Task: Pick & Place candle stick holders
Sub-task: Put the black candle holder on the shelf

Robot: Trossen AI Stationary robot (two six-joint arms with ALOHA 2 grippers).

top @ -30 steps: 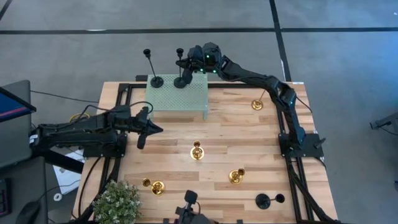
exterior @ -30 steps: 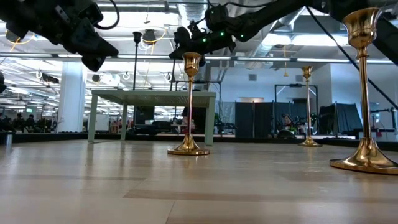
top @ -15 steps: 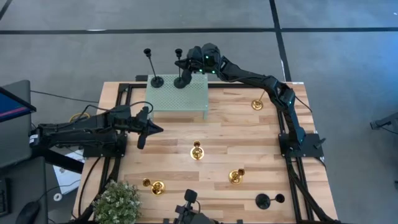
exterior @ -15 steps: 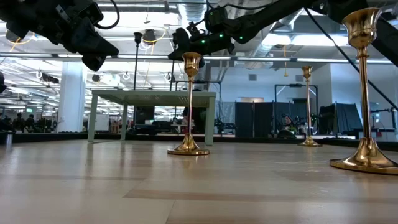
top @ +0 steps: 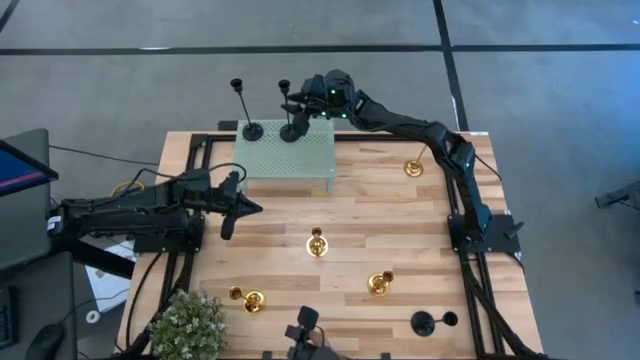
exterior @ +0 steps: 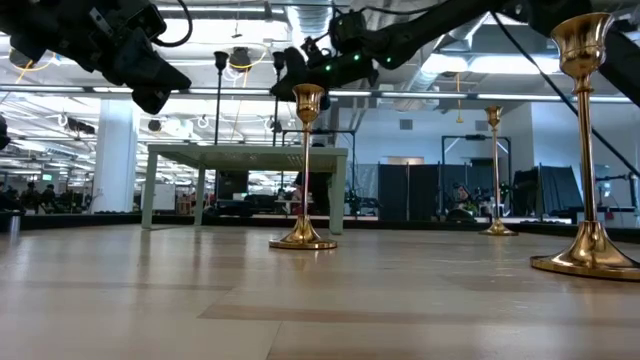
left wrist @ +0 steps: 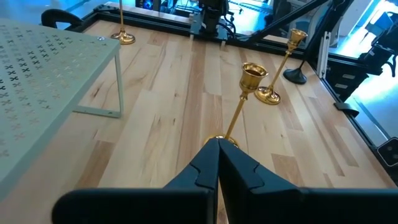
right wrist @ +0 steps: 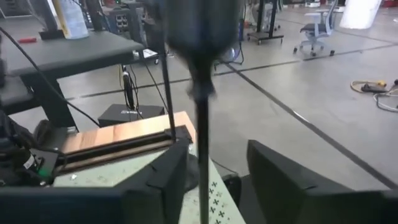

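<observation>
Standing upright on the green perforated stand [top: 283,158]: black candle stick holder [top: 290,118], second black holder [top: 247,115] beside.
Straddling its stem, apart: right tool [right wrist: 204,180], fingers spread. Pressed together over the worktop [top: 390,220]: left tool [top: 232,206].

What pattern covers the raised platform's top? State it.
Small cross-shaped cutouts in rows across the pale green platform; clearest in the left wrist view.

High view: overhead, facing straight down, far enough to take in the whole tabletop [top: 350,215] and surrounding floor.
Low view: at tabletop height, facing level across the wood into the room; shares the green stand [exterior: 245,152] with the overhead.
Left wrist view: close, facing along the tabletop toward a gold candlestick [left wrist: 239,109].
Right wrist view: very close, at the stand's edge, facing the room.
</observation>
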